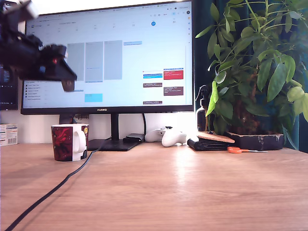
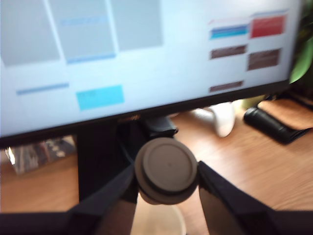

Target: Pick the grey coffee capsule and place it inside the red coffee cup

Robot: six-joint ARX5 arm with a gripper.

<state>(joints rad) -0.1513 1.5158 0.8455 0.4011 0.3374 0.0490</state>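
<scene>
The grey coffee capsule (image 2: pixel 166 170) is being gripped between the fingers (image 2: pixel 222 196) of the gripper (image 1: pixel 69 84), held above the red coffee cup (image 1: pixel 69 142), whose white rim is showing directly underneath.

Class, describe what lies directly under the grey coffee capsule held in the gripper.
In the wrist view, the red floral mug's white rim shows below the small grey coffee capsule; the capsule and gripper cover most of the mug's inside.
</scene>
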